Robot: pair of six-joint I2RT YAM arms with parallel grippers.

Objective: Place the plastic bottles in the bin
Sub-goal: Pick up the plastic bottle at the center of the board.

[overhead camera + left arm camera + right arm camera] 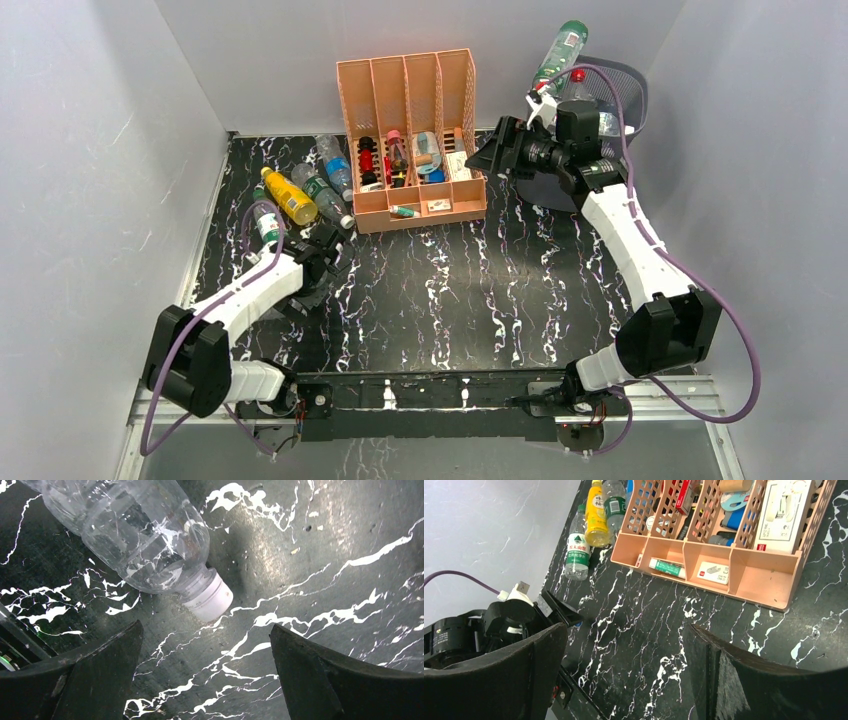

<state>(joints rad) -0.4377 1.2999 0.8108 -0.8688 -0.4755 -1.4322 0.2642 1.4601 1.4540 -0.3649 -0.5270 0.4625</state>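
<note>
A black table [480, 300] veined with white fills a white-walled booth, with a peach organizer [415, 135] at upper centre of the top view. Most of the plastic bottles [305, 195] not yet binned lie clustered at upper left, just left of the organizer. I count five: a yellow bottle [285, 197], two clear ones beside it, a green-labelled bottle [265, 225] nearer the wall and, apart from these, a clear one under the left gripper. The one bin [628, 95] stands at upper right. A green bottle [560, 48] pokes out of it, and a red cap [578, 75] beside that may belong to a second; anything deeper is hidden.

The left gripper [325, 250] sits low, just below the cluster, jaws spread wide with nothing between them. In its wrist view a clear bottle [145, 535] lies flat at upper left of the frame. Its long axis runs diagonally down to a white cap [212, 600], which points toward the gap between the fingers but is not within it. The right gripper [497, 150] hangs beside the bin, likewise spread and empty, well apart from the cluster.

The left arm is plainly the nearer. I judge its reach must go forward and toward the upper left of its view, jaws set across the bottle's axis.
</note>
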